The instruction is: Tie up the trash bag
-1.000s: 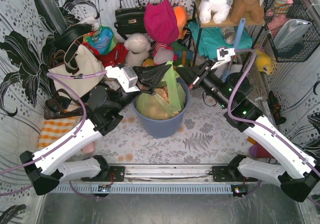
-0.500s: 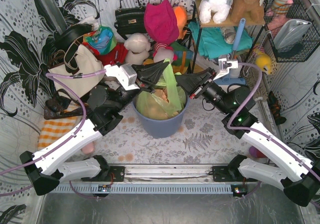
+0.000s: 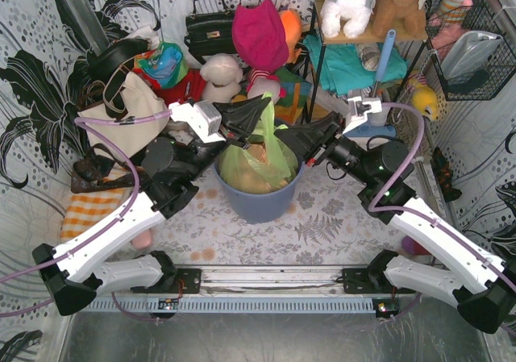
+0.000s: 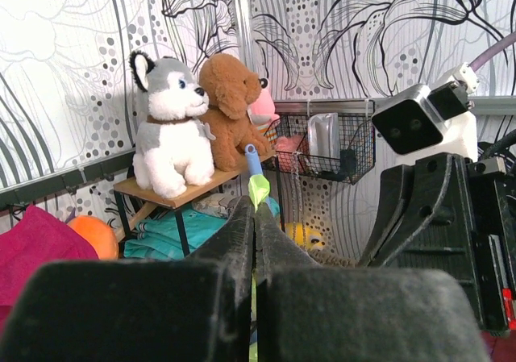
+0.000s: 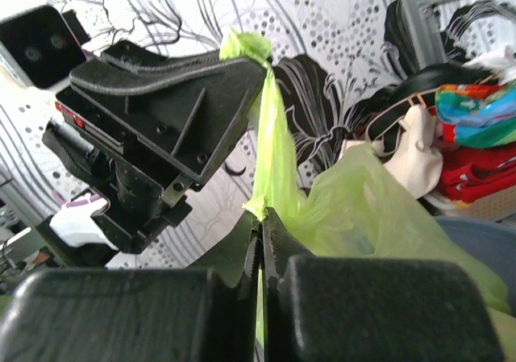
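Bin [image 3: 258, 202], blue-grey and round, stood at mid-table between my two arms, and the trash bag [image 3: 242, 170] sat inside it, body slumped below and around the rim, crumpled brown paper [image 3: 260, 149] showing through the thin green film. Bag mouth not gathered as a whole: two strips of plastic were drawn up out of it, stretched taut above the bin. My left gripper [image 3: 266, 106] had its fingers pressed together on the top end of one strip, with a small green tip [image 4: 258, 191] poking past them in the left wrist view. My right gripper [image 5: 261, 221] was clamped on the other strip lower down, its green tip poking past the fingers; in the overhead view this right gripper [image 3: 280, 139] sat close beside the left, over the bin's far rim. No knot, loop or crossing seen anywhere on the strips. Judgement: task at an early stage, with both tails held, one in each gripper; forming a loop, passing an end through and cinching all remained.
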Tool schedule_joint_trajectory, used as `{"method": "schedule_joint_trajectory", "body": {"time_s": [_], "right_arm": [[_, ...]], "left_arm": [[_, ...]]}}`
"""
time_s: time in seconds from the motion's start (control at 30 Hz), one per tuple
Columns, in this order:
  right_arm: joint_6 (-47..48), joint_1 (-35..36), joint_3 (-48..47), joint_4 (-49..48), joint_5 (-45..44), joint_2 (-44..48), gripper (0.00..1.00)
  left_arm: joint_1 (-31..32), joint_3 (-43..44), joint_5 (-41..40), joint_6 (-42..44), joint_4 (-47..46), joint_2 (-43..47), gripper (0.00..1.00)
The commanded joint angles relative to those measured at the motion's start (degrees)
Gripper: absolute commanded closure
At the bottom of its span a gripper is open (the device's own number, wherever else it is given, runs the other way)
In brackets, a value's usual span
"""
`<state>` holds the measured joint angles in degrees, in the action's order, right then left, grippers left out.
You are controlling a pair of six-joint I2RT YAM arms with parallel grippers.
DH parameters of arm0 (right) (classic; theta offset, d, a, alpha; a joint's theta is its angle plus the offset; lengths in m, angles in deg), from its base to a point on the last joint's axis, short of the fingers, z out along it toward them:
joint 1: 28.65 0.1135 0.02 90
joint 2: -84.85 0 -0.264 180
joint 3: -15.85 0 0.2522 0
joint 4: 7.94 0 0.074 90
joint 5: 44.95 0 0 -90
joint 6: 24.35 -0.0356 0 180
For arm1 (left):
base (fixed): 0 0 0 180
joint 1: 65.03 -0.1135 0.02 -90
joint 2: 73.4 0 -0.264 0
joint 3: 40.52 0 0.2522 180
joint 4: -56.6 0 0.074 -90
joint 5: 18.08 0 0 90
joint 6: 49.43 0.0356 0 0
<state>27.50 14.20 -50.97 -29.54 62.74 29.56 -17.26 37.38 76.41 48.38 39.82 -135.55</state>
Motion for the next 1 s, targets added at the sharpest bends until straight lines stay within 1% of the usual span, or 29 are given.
{"method": "schedule_joint_trajectory", "body": {"time_s": [0.0, 0.13, 0.27, 0.4, 0.53, 0.7, 0.77, 0.97], "right_arm": [[1.2, 1.0, -3.1, 1.5, 6.0, -1.3, 1.0], [3.6, 3.2, -5.1, 5.7, 5.3, -2.0, 1.0], [5.7, 5.8, -6.6, 9.9, 1.3, -2.2, 1.0], [7.4, 9.3, -8.7, 14.8, -4.8, -2.8, 1.0], [8.6, 13.5, -12.8, 21.6, -12.8, -4.4, 1.0], [8.3, 17.2, -17.5, 28.0, -19.8, -7.4, 1.0], [7.9, 18.5, -18.5, 29.7, -23.1, -8.2, 1.0], [5.2, 21.7, -18.7, 32.3, -37.2, -9.3, 1.0]], "left_arm": [[-0.6, 1.0, -1.2, 0.5, -1.0, -0.7, 1.0], [-0.6, 1.3, -1.2, 0.5, -0.7, -0.9, 1.0], [-0.6, 1.6, -1.2, 0.4, -0.4, -1.2, 1.0], [-0.7, 1.7, -0.7, 0.3, -0.2, -1.4, 1.0], [-0.7, 1.8, -0.4, 0.2, 0.1, -1.4, 1.0], [-0.7, 2.1, -0.1, 0.1, 0.5, -1.5, 1.0], [-0.7, 2.1, -0.1, 0.1, 0.6, -1.5, 1.0], [-0.7, 2.0, -0.1, 0.2, 1.0, -1.2, 1.0]]}}
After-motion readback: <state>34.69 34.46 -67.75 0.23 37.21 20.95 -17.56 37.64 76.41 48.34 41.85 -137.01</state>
